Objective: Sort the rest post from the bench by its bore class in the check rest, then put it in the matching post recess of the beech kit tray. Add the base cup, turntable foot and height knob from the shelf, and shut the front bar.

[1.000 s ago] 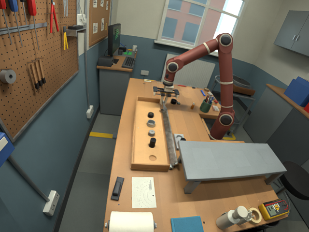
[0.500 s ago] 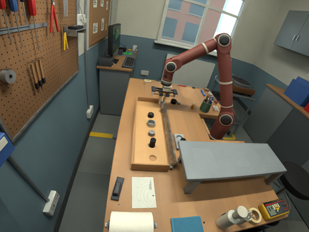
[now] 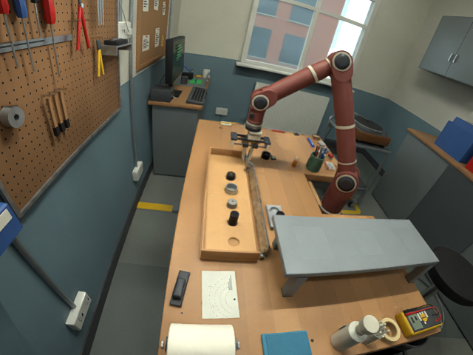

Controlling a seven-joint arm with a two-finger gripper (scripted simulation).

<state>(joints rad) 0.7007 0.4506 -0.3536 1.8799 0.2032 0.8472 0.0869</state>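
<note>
In my gripper the far end of the front bar is held, my fingers closed on it above the tray's far right corner. The bar runs along the right side of the beech kit tray from that corner down to the near corner. In the tray sit, from far to near, a black knob, a grey cup, a small grey foot and an upright black post. One round recess at the near end is empty.
Behind the tray a black part, a pen cup and small items lie on the far bench. A grey shelf stands right of the tray, with the check rest beside it. Near the front lie a paper sheet and a paper roll.
</note>
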